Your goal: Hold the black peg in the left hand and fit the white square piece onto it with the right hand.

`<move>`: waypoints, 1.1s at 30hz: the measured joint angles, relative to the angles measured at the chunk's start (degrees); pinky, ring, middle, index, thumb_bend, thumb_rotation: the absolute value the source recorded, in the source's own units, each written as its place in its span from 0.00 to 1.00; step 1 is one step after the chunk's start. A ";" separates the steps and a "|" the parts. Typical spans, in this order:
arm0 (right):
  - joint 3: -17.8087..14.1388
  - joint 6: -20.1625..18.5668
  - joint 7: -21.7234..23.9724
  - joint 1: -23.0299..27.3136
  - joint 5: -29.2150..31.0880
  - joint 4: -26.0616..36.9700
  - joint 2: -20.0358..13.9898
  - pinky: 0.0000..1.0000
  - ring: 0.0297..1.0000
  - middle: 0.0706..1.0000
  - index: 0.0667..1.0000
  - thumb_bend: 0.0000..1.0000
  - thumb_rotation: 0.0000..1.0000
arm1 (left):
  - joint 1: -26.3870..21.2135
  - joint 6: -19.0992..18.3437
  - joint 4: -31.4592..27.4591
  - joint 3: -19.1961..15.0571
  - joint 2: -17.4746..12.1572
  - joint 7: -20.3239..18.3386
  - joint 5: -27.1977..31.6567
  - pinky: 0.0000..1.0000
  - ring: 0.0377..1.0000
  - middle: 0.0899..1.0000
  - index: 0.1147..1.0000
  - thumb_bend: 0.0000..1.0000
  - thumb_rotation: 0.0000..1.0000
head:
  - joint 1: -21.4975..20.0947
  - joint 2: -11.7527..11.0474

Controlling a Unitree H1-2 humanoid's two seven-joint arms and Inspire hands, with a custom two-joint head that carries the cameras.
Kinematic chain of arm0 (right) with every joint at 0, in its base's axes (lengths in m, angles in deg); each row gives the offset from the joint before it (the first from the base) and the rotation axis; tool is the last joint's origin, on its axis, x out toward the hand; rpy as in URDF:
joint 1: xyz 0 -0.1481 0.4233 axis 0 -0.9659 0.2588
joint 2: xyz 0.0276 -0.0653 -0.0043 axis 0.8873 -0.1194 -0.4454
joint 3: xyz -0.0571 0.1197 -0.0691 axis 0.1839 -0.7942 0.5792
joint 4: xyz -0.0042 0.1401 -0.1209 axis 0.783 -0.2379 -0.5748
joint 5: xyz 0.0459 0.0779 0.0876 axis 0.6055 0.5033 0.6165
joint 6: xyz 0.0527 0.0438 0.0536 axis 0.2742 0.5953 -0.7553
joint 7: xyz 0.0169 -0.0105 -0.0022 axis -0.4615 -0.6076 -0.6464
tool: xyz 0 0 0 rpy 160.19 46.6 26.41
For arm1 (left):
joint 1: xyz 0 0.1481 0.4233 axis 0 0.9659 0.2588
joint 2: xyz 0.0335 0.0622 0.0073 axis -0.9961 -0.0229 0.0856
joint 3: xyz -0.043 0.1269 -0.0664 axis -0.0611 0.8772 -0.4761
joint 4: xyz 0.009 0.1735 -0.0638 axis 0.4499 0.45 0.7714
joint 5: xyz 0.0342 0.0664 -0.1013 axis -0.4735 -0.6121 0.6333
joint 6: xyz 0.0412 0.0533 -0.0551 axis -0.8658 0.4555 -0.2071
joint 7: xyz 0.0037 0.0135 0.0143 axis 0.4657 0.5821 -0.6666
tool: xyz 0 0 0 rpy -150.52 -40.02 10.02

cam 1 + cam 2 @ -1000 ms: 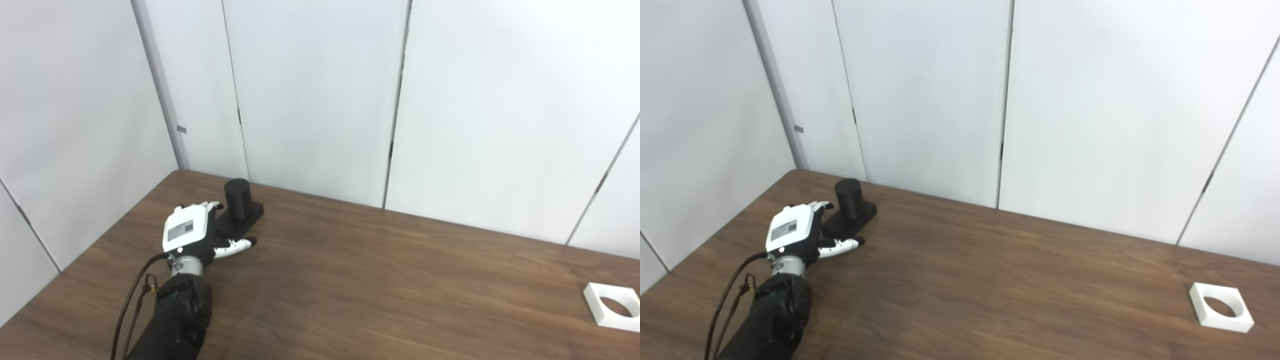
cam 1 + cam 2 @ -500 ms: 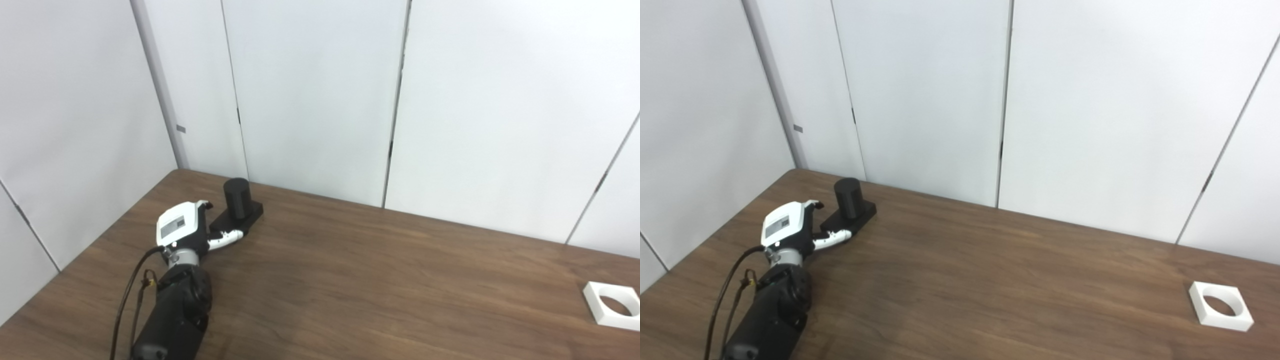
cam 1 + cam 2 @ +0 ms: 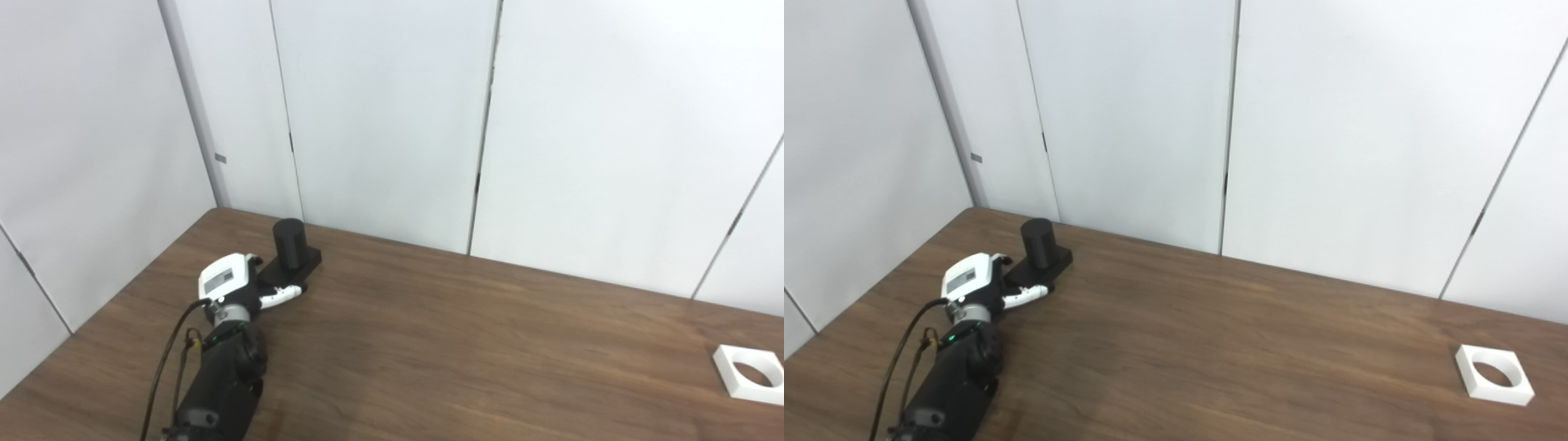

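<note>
A robot's left hand (image 3: pixel 236 286) reaches the square base of a black peg (image 3: pixel 289 244) at the left of the frame, near the far corner of a brown wooden table (image 3: pixel 465 343). The peg stands upright on its flat black base, close to the white wall panels (image 3: pixel 380 116) behind the table. The hand's white back faces up, its thumb lies along the near edge of the base and its other fingers (image 3: pixel 998 260) curl toward the base's left side. The pictures do not show whether the fingers have closed firmly on the base or only touch it; the peg still sits on the tabletop. The black forearm (image 3: pixel 217 386) runs up from the bottom edge at lower left, with a dark cable (image 3: pixel 160 373) looping beside it. At the far lower right of the frame, well apart from the peg, a white square piece (image 3: pixel 1493 375) with a round hole lies flat on the table, with no hand near it. The right hand is out of sight in both views.
</note>
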 measured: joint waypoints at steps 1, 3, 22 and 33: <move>0.01 0.03 0.01 0.00 -0.06 0.00 0.00 0.75 0.88 0.85 0.88 0.84 0.96 | -0.26 0.00 0.19 0.54 0.00 0.08 -0.52 1.00 0.90 0.85 0.75 0.92 0.65 | -0.09 0.09; 0.03 0.20 0.01 0.00 -0.11 0.00 0.00 0.74 0.88 0.85 0.87 0.84 0.96 | -0.90 0.03 1.33 1.28 0.00 0.31 -1.18 1.00 0.91 0.85 0.74 0.92 0.66 | -0.09 0.18; 0.19 0.49 0.07 -0.10 -1.30 0.09 -0.01 0.76 0.90 0.88 0.89 0.83 0.95 | -1.89 0.02 2.57 -1.13 1.45 -4.08 -5.58 0.99 0.93 0.86 0.74 0.87 0.58 | 0.00 0.61; 0.33 0.80 1.77 -0.16 -0.22 0.08 -0.10 0.89 0.96 0.95 0.96 0.80 0.99 | -1.89 0.01 2.59 -2.26 2.33 -1.19 -5.82 0.89 0.85 0.78 0.56 0.75 0.42 | 0.00 0.88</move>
